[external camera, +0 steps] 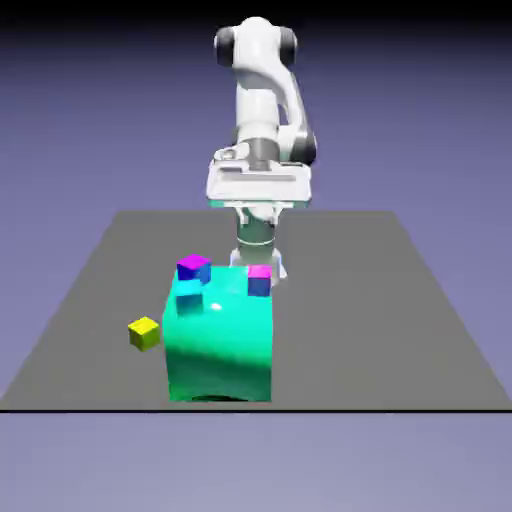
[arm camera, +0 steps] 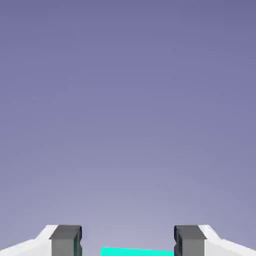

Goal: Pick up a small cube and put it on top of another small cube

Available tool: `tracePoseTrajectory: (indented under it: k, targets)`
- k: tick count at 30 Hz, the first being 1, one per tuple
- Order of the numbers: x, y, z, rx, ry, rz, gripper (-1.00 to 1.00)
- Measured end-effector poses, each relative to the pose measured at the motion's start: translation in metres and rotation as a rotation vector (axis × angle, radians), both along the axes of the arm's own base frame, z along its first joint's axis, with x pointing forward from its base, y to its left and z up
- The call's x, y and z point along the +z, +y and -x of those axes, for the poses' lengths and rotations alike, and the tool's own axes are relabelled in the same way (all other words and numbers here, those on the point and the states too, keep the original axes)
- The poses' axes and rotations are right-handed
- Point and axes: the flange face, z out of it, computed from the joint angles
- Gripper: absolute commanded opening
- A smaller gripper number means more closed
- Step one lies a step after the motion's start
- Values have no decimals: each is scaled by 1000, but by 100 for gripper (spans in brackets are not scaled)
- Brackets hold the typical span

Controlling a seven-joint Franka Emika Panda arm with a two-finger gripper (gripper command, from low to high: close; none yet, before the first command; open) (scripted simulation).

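The small yellow cube (external camera: 144, 332) rests on the grey table, just off the big teal-green block (external camera: 220, 345) on the exterior view's left. My gripper (external camera: 258, 190) hangs well above and behind the block, far from the yellow cube. In the hand view the gripper (arm camera: 127, 241) is open, and its grey fingertips (arm camera: 66, 240) stand wide apart with nothing between them. A thin cyan strip (arm camera: 137, 251) shows low between them, and the rest is backdrop. No cube is held.
On top of the teal-green block sit a cyan cube (external camera: 188, 300) and two magenta-topped blue cubes (external camera: 193, 268) (external camera: 259, 280). The block stands near the table's (external camera: 400, 320) front edge.
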Motion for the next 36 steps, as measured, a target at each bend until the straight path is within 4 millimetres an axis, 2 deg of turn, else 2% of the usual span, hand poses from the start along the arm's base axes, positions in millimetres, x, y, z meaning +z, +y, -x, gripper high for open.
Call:
tracePoseTrajectory:
  k: [5, 10, 15, 19, 23, 27, 31, 36]
  targets:
    - [48, -56, 12, 27, -60, 37, 0]
    - [83, -117, 34, 56, -111, 62, 0]
    - [103, -182, 64, 88, -156, 74, 0]
    - [104, -236, 90, 118, -187, 74, 0]
    - [92, -288, 116, 155, -215, 65, 0]
    - [65, -336, 140, 199, -241, 47, 0]
    - [24, -379, 161, 251, -267, 21, 0]
    - [-44, -420, 179, 331, -302, -23, 0]
